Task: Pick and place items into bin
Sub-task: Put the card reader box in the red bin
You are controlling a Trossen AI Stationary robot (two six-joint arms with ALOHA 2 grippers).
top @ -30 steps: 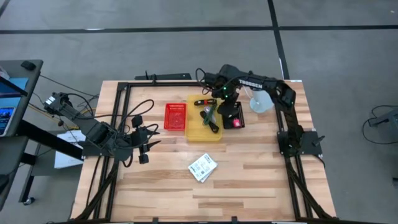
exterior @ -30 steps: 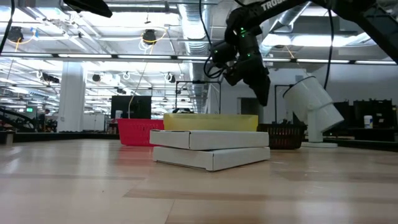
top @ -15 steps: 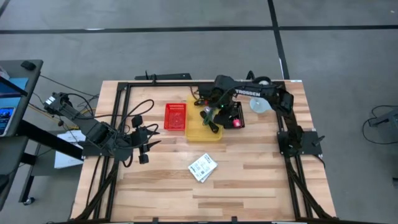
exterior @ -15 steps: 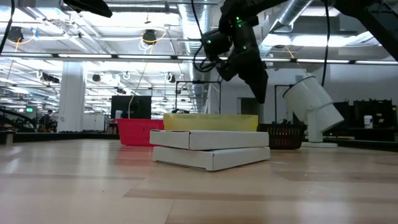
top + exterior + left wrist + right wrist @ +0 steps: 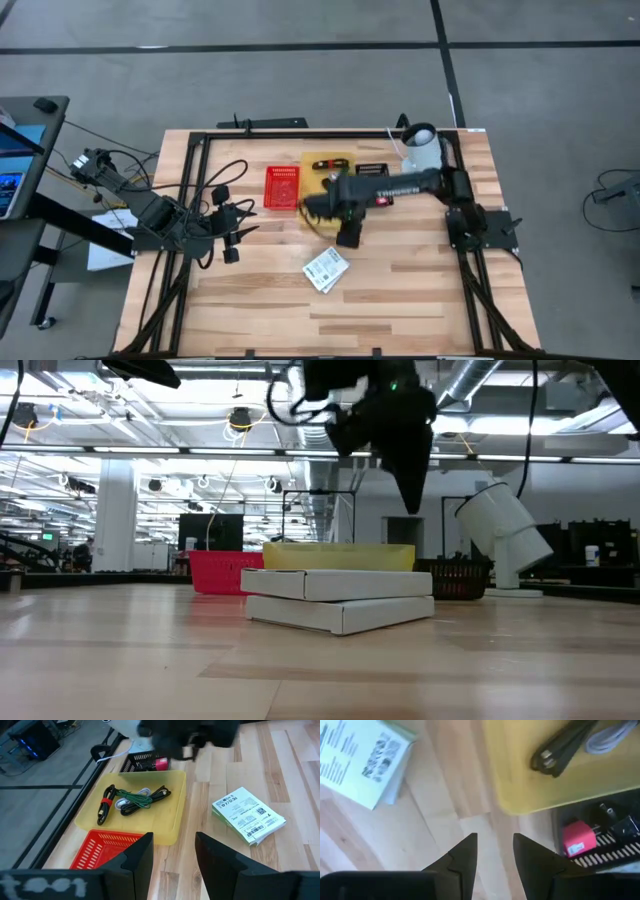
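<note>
Wooden table (image 5: 420, 280), right claw (image 5: 492, 851) open and empty between yellow tray (image 5: 530, 775) and white packets (image 5: 362, 755).

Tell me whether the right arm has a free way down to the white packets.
Probably yes: the right gripper hangs open above bare wood beside the white packets, with nothing lying between; the yellow tray sits clear of them.

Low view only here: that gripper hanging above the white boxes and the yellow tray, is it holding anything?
Observer: No. The right gripper is open and empty, over bare table between the yellow tray and the white packets.
Operator: What's inside the tray?
Observer: A bundle of cables, black and green.
Operator: And the other arm?
Observer: The left gripper is open, waiting at the table's left side.
</note>
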